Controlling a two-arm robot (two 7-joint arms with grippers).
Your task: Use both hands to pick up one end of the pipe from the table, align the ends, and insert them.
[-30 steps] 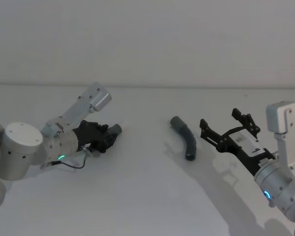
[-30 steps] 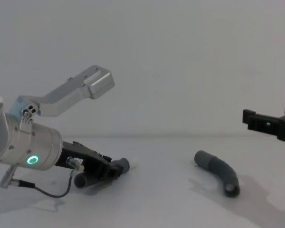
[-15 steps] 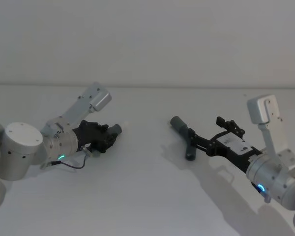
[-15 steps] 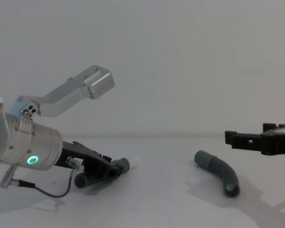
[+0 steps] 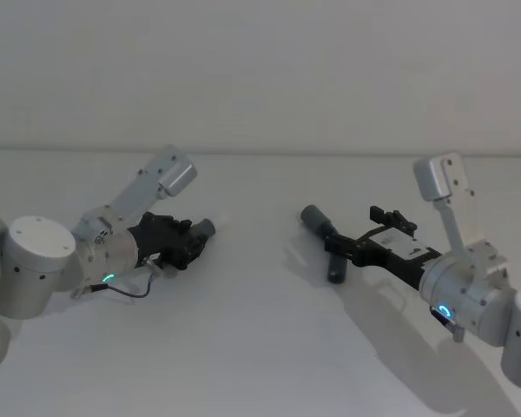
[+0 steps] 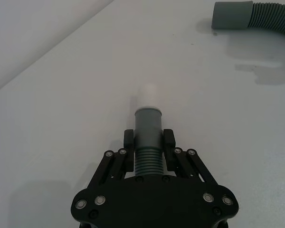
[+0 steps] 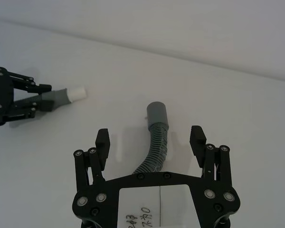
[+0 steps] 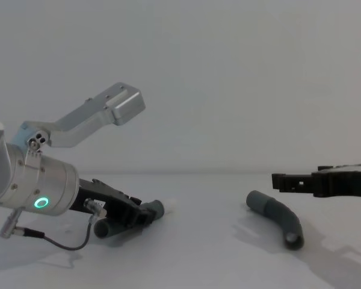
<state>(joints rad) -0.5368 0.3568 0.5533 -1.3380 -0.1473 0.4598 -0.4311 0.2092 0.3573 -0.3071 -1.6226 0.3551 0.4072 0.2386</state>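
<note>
Right gripper (image 5: 352, 231) has come forward and inward and dropped lower than a second ago; it now sits over the cuffed hose piece (image 8: 281, 217). Fingers are spread wide. In the right wrist view the corrugated body runs up between them, grey cuff (image 7: 156, 113) beyond the fingertips. Chest view puts the fingers just above the hose, not touching. That piece lies flat on the table (image 5: 260, 347), curved, cuff end pointing away from the robot and toward the left side.

Left gripper (image 6: 148, 137) hasn't moved: low by the table on the left, clamped on the tipped hose piece (image 5: 203, 229). It grips the corrugated part right behind the grey collar (image 6: 147, 118), and the white tip (image 6: 150, 94) sticks out past the fingers. The two pieces are well apart.
</note>
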